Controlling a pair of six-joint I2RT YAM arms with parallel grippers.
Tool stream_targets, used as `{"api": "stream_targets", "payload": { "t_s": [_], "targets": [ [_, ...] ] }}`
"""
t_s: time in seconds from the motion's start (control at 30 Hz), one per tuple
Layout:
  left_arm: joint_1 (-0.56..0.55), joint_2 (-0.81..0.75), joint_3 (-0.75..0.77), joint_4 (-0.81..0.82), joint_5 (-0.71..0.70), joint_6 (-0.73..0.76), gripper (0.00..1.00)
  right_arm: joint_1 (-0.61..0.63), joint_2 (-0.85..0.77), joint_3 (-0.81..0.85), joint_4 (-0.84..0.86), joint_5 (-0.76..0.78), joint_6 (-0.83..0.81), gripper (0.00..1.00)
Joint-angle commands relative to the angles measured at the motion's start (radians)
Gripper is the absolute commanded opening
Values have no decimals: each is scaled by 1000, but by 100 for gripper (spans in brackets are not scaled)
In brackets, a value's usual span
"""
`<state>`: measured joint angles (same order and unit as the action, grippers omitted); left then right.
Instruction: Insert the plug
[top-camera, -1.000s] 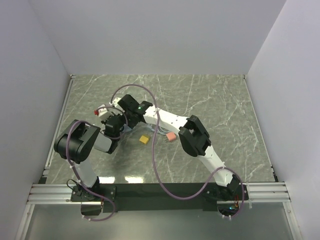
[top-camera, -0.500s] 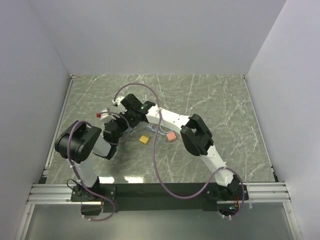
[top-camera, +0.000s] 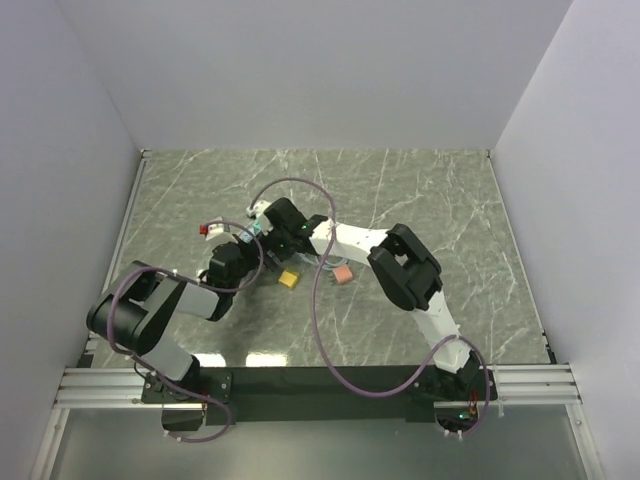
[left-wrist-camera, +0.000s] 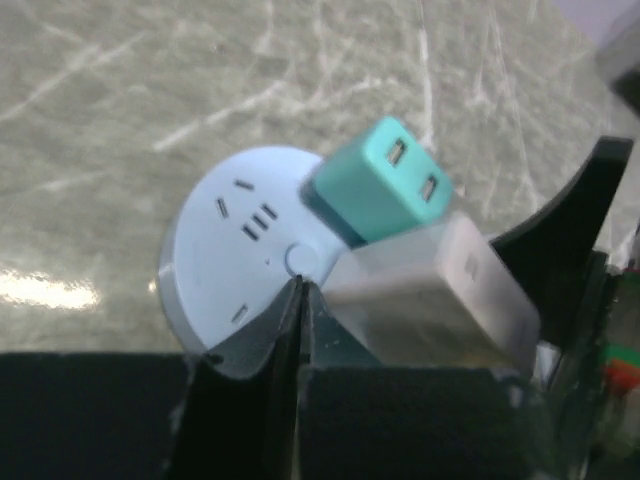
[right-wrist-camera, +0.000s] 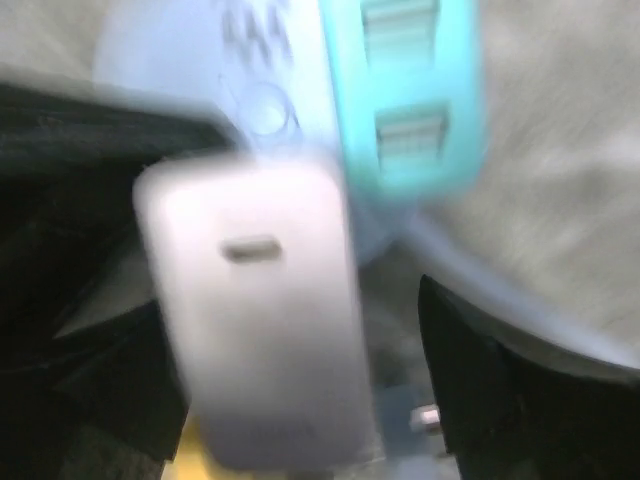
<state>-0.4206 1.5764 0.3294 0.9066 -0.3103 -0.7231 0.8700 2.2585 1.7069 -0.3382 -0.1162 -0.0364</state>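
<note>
Over the last second the left arm (top-camera: 150, 310) has swung its elbow down toward the near left corner, so its forearm now stretches longer across the table (top-camera: 430, 200). The right arm (top-camera: 405, 275) has drawn its wrist a little to the right.

The left arm lies low, reaching right and far from its base, with the left claw (top-camera: 229, 262) at the left middle of the table. The right arm bends sharply at its elbow and runs left, ending at the right claw (top-camera: 257, 236) just beyond the left one, so the two meet over one spot.

In the left wrist view the left claw's black fingers (left-wrist-camera: 240, 400) are pressed together with only a thin seam between them. Their tips lie at the near rim of the socket disc (left-wrist-camera: 235, 240); whether they pinch that rim I cannot tell. The disc is round and pale blue and lies flat on the table, with groups of slots and a small round button on its face.

The plug (left-wrist-camera: 378, 188), a teal block with two rectangular ports on its upper face, sits tilted on the disc's far right part. Whether its prongs are in cannot be seen.

The right claw's jaws stand apart. A white block stands between its dark fingers, beside the plug's near side, and one finger stands off to the right in the blurred right wrist view.

A yellow block (top-camera: 289, 279) and a pink block (top-camera: 342, 273) lie just right of the claws.
</note>
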Motion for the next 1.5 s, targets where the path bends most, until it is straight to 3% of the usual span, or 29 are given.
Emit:
{"api": "stream_targets", "payload": {
  "t_s": [0.0, 0.3, 0.43, 0.73, 1.0, 1.1, 1.47],
  "targets": [
    [-41, -16, 10, -132, 93, -9, 7, 12, 60, -239, -64, -62, 66, 91],
    [-40, -111, 23, -196, 40, 22, 8, 12, -203, -449, 128, 15, 92, 94],
    [-41, -168, 40, -242, 28, 37, 9, 9, -393, -535, 174, 38, 92, 95],
    [-41, -280, 63, -313, 37, 51, 24, -3, -638, -668, 274, 67, 64, 96],
    [25, -253, 161, -385, 4, 47, 29, -16, -584, -520, 327, 75, 3, 89],
    [95, -210, 189, -370, 22, 50, 29, -16, -541, -477, 337, 61, -19, 88],
    [158, -38, 223, -276, 89, 47, 30, -6, -376, -333, 349, 1, -54, 81]
  ]
}}
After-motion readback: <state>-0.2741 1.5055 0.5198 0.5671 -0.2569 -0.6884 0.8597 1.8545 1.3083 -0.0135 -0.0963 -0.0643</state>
